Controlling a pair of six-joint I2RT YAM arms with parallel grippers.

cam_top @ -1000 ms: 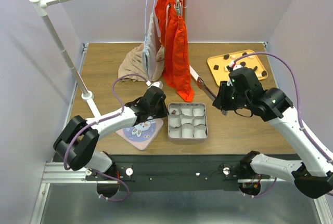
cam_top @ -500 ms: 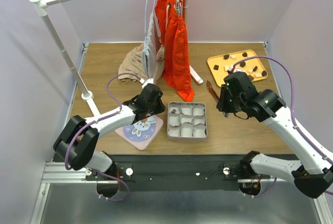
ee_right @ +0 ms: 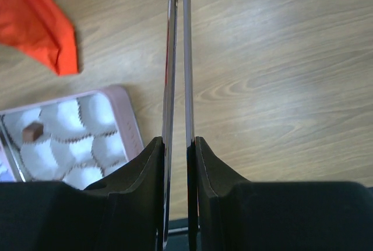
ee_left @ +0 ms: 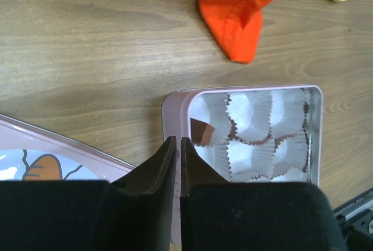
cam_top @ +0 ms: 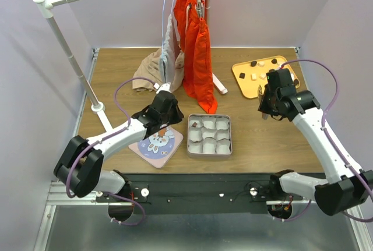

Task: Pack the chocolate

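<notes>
Hovering by the yellow tray (cam_top: 242, 82), where most chocolate (cam_top: 254, 63) is lying, the right gripper (ee_right: 178, 140) is clamping tongs (ee_right: 171, 59), blades nearly together, tips hidden. One brown piece (ee_left: 201, 131) is sitting in the tin (ee_left: 175, 102). A clean pick is calling for spreading the blades, straddling one piece and squeezing gently.

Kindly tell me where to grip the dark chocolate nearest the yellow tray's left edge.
Across its opposite side faces, from straight above: the dark chocolate lies flat, apart from its neighbours, on the shallow yellow tray, so its sides look reachable.
</notes>
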